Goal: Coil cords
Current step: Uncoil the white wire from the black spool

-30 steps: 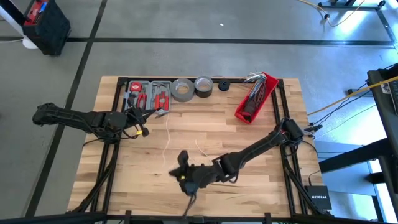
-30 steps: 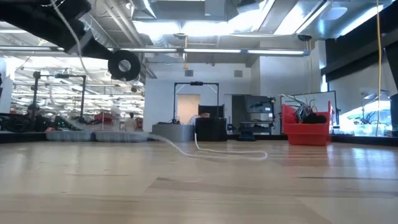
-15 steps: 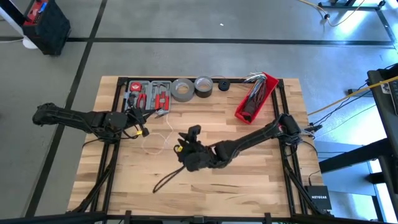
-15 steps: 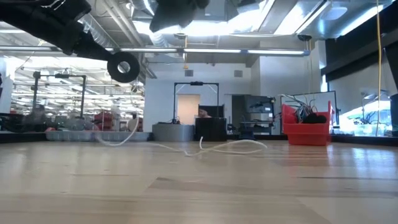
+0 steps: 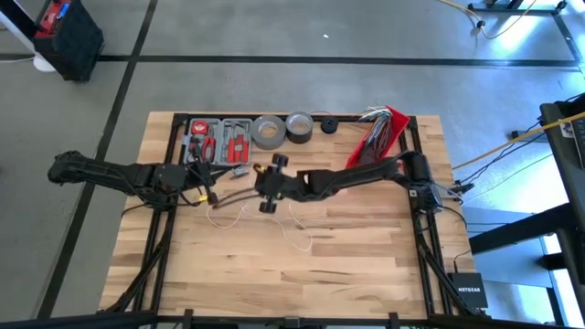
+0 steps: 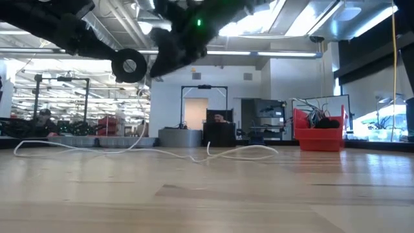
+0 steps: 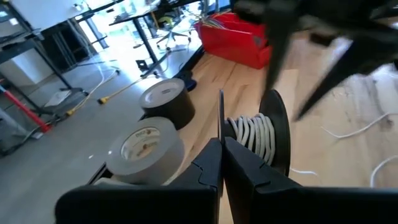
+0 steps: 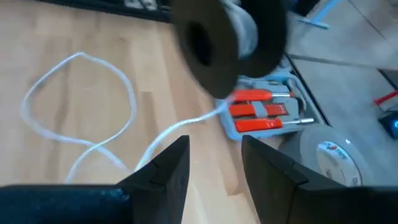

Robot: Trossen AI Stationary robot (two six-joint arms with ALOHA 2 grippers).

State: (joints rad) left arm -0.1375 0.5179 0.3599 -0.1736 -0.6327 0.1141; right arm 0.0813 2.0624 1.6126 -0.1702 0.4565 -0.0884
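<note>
Left hand (image 7: 222, 163) pressed together on the spool (image 7: 264, 140), partly wound; rest of the cord (image 5: 294, 230) lying in loose loops on the surface (image 5: 366, 265). Right hand (image 8: 211, 163) spread, near the spool, holding nothing; best to pinch the cord close to the spool and feed it taut, turn beside turn, to avoid tangles.

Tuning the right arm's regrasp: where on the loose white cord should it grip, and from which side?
Grip the white cord on the short span rising off the table to the black spool held by the left gripper. That part is lifted clear, so fingers can likely close around it from above. The right gripper hovers open beside it.
</note>
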